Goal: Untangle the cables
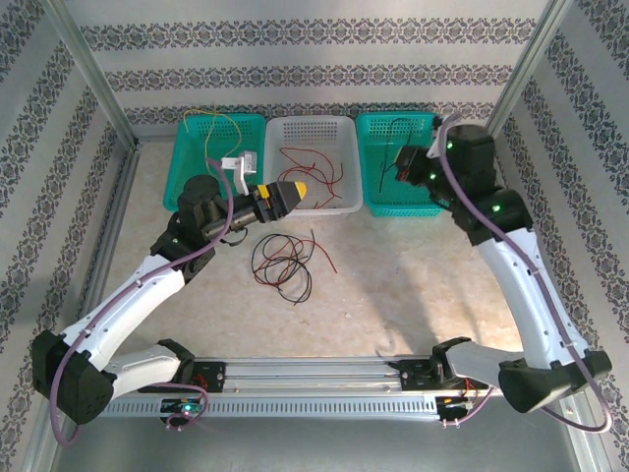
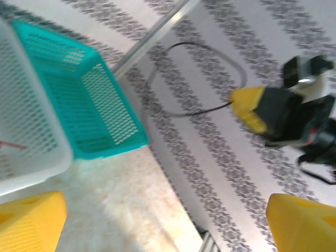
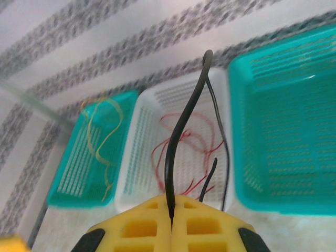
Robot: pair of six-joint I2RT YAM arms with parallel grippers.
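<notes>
A loose tangle of black and red cables [image 1: 282,258] lies on the table in front of the baskets. My right gripper [image 1: 408,162] hangs over the right teal basket [image 1: 378,197], shut on a black cable [image 3: 181,131] that rises from between its yellow pads [image 3: 199,220] and loops back down. In the left wrist view that same black cable [image 2: 199,79] curls away from the right gripper [image 2: 252,107]. My left gripper [image 1: 290,194] hovers at the white basket's front rim, wide open, with nothing between its fingers [image 2: 29,220].
Three baskets line the back edge. The left teal basket [image 1: 187,187] holds yellow cables [image 3: 102,131], the white basket [image 1: 339,204] holds red cables [image 3: 178,147], and the right teal one is empty. Patterned walls and metal posts enclose the table.
</notes>
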